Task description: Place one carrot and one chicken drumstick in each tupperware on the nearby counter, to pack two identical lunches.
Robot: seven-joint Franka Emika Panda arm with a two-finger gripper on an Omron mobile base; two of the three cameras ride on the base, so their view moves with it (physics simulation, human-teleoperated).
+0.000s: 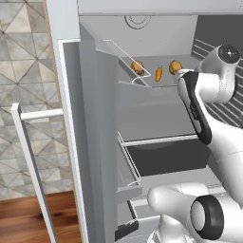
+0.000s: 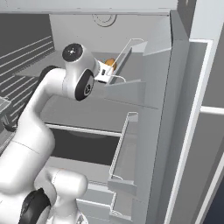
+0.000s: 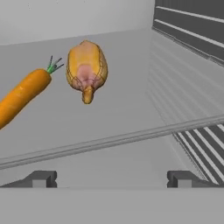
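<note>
At the bottom of the hand view the gripper (image 3: 111, 179) has its two dark tips spread to the far corners of the frame, with nothing between them — wide enough, I judge, to take either food without a nudge. Just beyond the tips a pale shelf edge (image 3: 109, 141) crosses the frame from lower left to right, marking the front of the fridge shelf the hand is reaching over.

Past that edge, in the upper left of the frame, lies a chicken drumstick (image 3: 86, 69) with its bone end pointing toward the camera. Beside it, at the left edge, a carrot (image 3: 22, 96) slants with its green top near the drumstick, the two close but apart.

In the left base view, another drumstick (image 1: 137, 68) sits at upper centre, left of the carrot (image 1: 159, 72), behind the wire door rack (image 1: 126, 57).
</note>
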